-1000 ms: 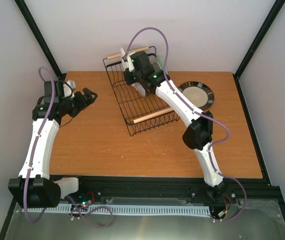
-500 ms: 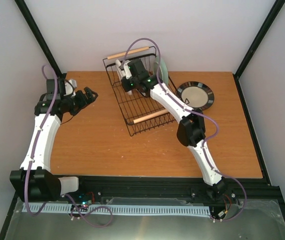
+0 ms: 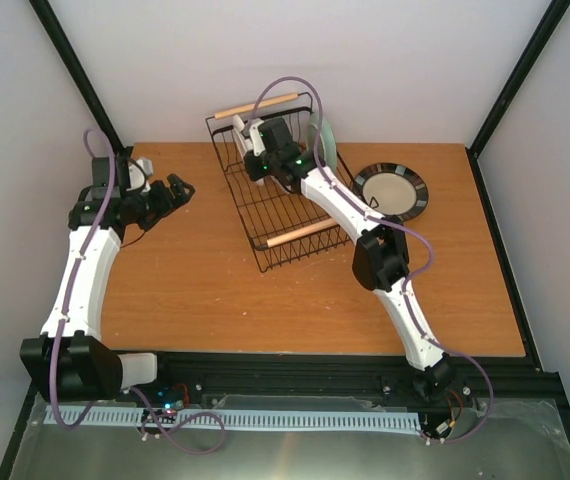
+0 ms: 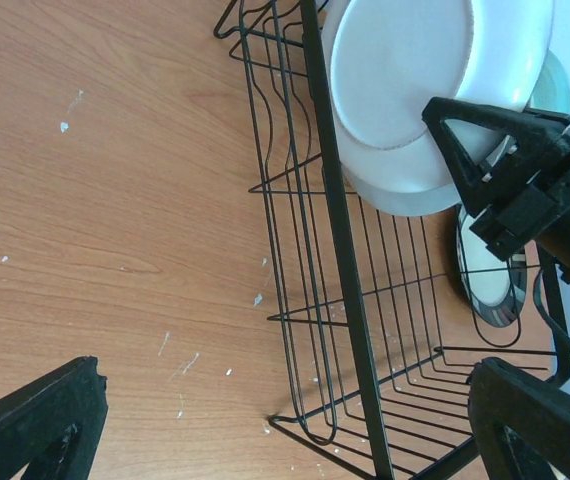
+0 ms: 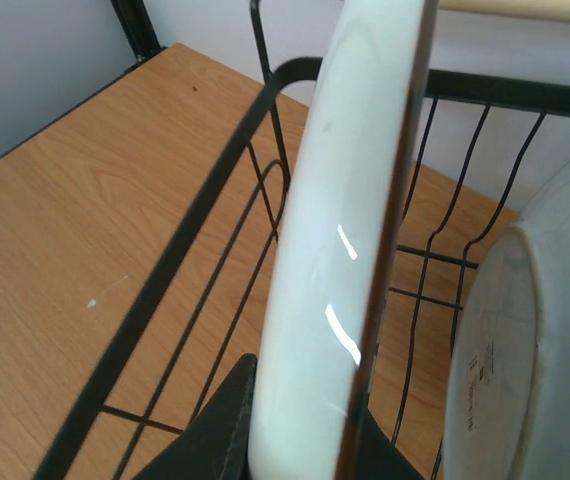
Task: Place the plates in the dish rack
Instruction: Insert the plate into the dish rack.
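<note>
Right arm (image 3: pixel 350 205) stretches far over the black wire dish rack (image 3: pixel 237 205), right gripper (image 3: pixel 251 140) pinching a white-backed, dark-rimmed ceramic plate (image 5: pixel 325 260) upright; left arm (image 3: pixel 85 270) stands bent, left gripper (image 3: pixel 178 188) spread.

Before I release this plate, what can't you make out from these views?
- Held plate face pattern: right wrist sees it edge-on, left wrist only its underside.
- Its bottom rim: behind the right gripper, right wrist view.
- Dish rack back slots: right arm hides them, top view.
- Neighbouring plate stamp: too small.

Bright, even light all over, with soft shadows; two white glare streaks mark the plate (image 5: pixel 315 300) just above the blurred fingers (image 5: pixel 215 435).
</note>
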